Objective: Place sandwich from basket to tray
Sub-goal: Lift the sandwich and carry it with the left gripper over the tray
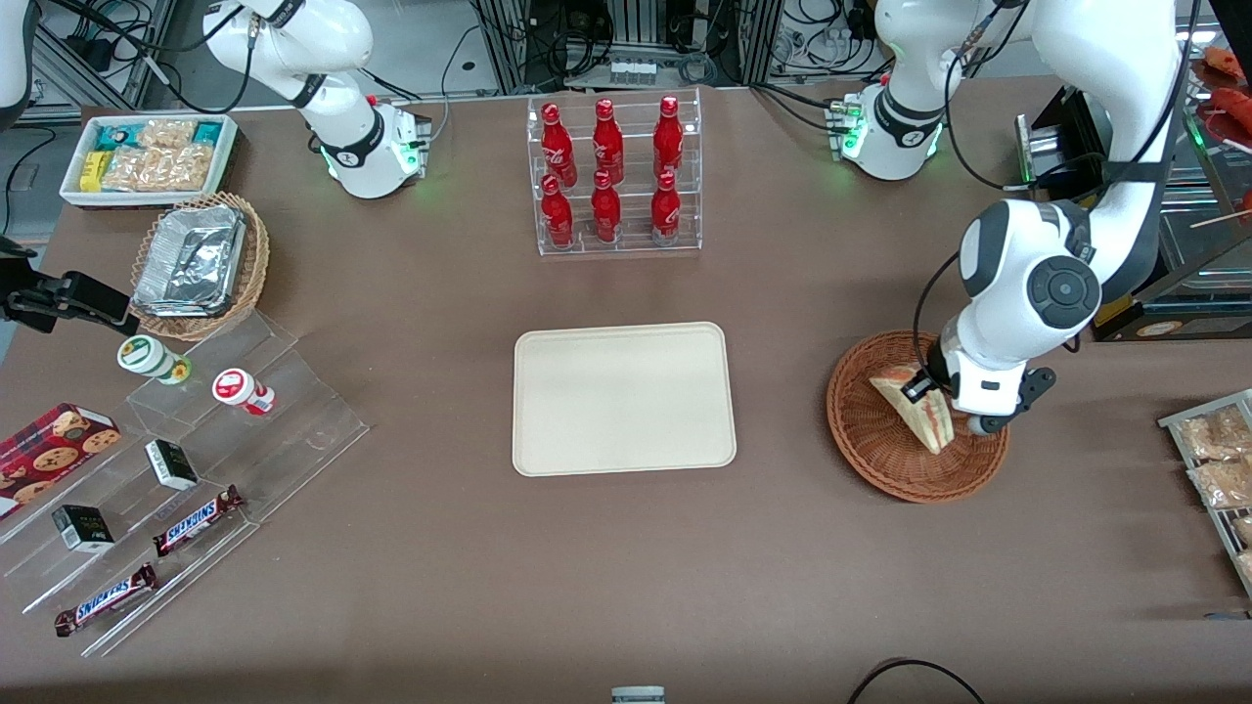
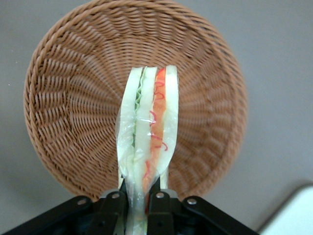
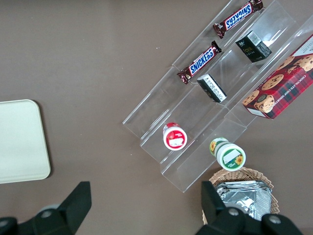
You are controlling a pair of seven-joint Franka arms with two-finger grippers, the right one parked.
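The sandwich (image 1: 917, 408), a wrapped wedge of pale bread with red and green filling (image 2: 149, 129), stands on edge over the reddish-brown wicker basket (image 1: 880, 440). My left gripper (image 1: 936, 398) is shut on the sandwich, its black fingers (image 2: 113, 213) squeezing the wrap. In the wrist view the basket (image 2: 73, 112) shows underneath the sandwich. I cannot tell whether the sandwich still touches the weave. The cream tray (image 1: 623, 398) lies flat at the table's middle, toward the parked arm from the basket, with nothing on it.
A clear rack of red bottles (image 1: 613, 174) stands farther from the front camera than the tray. Packets on a tray (image 1: 1213, 467) lie at the working arm's end. A clear stepped display (image 1: 186, 469), a foil-tray basket (image 1: 199, 264) and a snack bin (image 1: 150, 156) are toward the parked arm's end.
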